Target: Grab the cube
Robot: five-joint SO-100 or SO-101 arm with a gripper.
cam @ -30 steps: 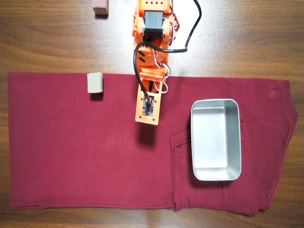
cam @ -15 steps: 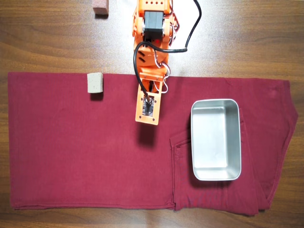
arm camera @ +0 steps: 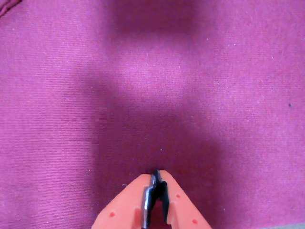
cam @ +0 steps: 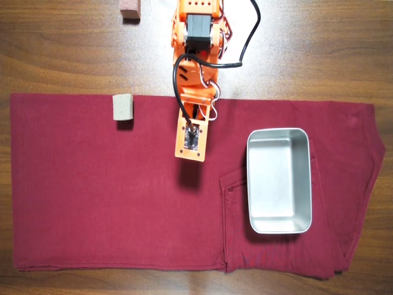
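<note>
1. One small beige-grey cube (cam: 123, 108) sits on the dark red cloth (cam: 110, 203) in the overhead view, close to the cloth's far edge and on the left side.
2. The orange arm (cam: 195, 37) reaches in from the far edge of the wooden surface (cam: 61, 49), and the cube is left of it, apart from it.
3. In the wrist view the end effector (arm camera: 156, 175) has its two orange fingers pressed together at the tips, with nothing between them.
4. Only cloth and soft shadows show under it in the wrist view.
5. A shiny metal tray (cam: 279, 181) rests on the cloth to the right of the arm, and it is empty.
6. A reddish-pink block (cam: 130, 8) sits on the bare wood at the far edge, beyond the cube.
</note>
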